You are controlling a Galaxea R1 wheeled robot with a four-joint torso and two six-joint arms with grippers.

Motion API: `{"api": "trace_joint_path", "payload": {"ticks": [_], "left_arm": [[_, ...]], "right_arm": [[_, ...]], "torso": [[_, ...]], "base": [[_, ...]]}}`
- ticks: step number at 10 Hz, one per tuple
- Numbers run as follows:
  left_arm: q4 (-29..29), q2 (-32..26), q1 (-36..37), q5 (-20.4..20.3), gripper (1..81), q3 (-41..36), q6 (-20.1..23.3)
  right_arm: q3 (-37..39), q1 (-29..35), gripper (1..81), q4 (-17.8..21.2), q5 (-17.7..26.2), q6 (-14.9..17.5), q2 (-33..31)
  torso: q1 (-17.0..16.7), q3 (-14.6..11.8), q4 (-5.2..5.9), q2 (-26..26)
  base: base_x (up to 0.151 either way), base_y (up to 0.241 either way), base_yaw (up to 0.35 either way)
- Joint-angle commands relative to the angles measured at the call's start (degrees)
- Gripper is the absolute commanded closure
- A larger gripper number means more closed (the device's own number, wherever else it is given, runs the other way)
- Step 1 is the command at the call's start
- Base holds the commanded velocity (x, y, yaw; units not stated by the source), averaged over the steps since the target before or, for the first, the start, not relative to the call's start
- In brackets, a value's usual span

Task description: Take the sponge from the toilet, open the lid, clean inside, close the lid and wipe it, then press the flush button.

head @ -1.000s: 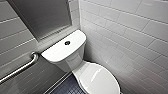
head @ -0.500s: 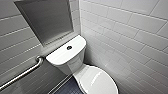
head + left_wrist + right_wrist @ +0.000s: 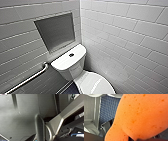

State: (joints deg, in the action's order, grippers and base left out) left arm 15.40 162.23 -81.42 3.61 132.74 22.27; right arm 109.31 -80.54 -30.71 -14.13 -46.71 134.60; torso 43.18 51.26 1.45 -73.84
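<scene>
The white toilet (image 3: 72, 68) stands in the corner of two tiled walls, seen from above in the head view. Its lid (image 3: 96, 83) is down over the bowl at the lower edge. The small dark flush button (image 3: 71, 54) sits in the middle of the flat tank top. The orange-red sponge (image 3: 140, 116) looms very large and close in the right wrist view, and my right gripper is shut on it. My left gripper is open and holds nothing; the left wrist view shows grey parts of my own body.
A metal grab bar (image 3: 27, 80) runs along the left wall beside the tank. Above the tank is a grey recessed niche (image 3: 56, 31). White tile walls close in on the left and right. Blue small-tiled floor (image 3: 107, 107) lies beyond the sponge.
The whole head view has shifted, so the camera has moved: the toilet now sits lower in the picture and more wall shows above it. Both grippers stand as before.
</scene>
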Motion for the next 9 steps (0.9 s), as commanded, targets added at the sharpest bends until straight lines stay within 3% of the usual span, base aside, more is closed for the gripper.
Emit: {"api": "trace_joint_path", "payload": {"ticks": [1,4,5,9], "left_arm": [[-0.10,0.81,0.16,5.36,1.0,0.93,0.23],[-0.98,2.75,0.16,5.44,1.0,4.37,0.32],[-1.07,3.19,0.16,5.44,1.0,5.25,0.32],[-1.07,5.73,0.16,5.44,1.0,9.54,0.31]], "right_arm": [[3.95,-1.60,81.1,-0.93,1.65,0.22,0.87],[6.95,-2.57,81.1,-2.07,1.64,0.31,3.42],[8.45,-3.18,81.1,-2.16,1.56,0.31,4.74],[15.38,-5.38,81.1,-3.39,1.56,0.31,10.71]], "torso": [[-3.69,-5.27,0.00,5.73],[-7.71,-10.90,0.00,11.79],[-9.12,-7.54,0.00,13.91],[-14.12,-9.68,0.00,21.53]], "base": [[0.000,0.000,0.000],[0.000,0.000,0.000],[0.000,0.000,0.000],[0.000,0.000,0.000]]}}
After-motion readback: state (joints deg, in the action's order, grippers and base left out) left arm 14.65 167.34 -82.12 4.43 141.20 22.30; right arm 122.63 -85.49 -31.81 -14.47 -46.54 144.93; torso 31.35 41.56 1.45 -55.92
